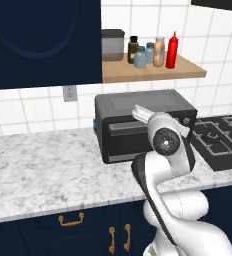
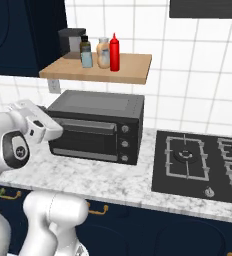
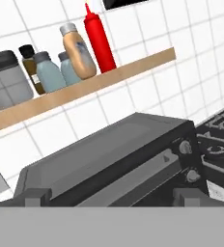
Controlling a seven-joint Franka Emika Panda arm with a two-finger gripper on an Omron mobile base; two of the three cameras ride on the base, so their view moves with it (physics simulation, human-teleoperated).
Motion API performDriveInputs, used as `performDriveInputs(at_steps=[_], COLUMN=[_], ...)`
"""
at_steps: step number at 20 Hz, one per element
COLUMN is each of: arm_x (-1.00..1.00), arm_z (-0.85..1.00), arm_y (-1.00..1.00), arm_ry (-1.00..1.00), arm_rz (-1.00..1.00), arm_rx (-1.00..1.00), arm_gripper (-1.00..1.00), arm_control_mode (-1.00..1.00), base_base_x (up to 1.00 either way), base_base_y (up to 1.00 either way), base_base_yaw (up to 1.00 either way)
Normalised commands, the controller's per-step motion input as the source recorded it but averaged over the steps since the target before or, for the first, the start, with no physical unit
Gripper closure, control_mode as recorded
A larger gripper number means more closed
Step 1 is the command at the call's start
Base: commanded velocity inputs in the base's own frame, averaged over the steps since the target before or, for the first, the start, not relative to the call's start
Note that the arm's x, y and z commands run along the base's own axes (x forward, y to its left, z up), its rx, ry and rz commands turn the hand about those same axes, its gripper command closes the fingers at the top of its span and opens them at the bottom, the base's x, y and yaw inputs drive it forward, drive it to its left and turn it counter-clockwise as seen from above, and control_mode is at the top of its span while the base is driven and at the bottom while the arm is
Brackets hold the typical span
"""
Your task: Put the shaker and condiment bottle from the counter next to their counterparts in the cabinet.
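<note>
While my gripper [image 3: 111, 197] stands wide and empty, my hand view separates two shakers [image 3: 50, 71] left of the red bottle [image 3: 99, 42].

We note a bright red condiment bottle [image 1: 172, 51], a tan bottle [image 1: 159, 52] with pale cap, two pale blue-grey shakers [image 3: 47, 72], and a dark brown bottle [image 1: 133, 49] on the light wooden cabinet [image 1: 153, 74]. The toaster oven [image 2: 98, 125] is black; the counter [image 1: 43, 170] is speckled white-grey marble.
</note>
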Motion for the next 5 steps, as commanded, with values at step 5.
performDriveInputs(at_steps=[5], arm_x=[-0.82], arm_z=[-0.39], arm_y=[0.01], arm_ry=[-0.20], arm_rz=[-0.01], arm_rx=[-0.04], arm_gripper=[-1.00], arm_control_mode=[-1.00], base_base_x=[0.00], base_base_y=[0.00], base_base_yaw=[0.00])
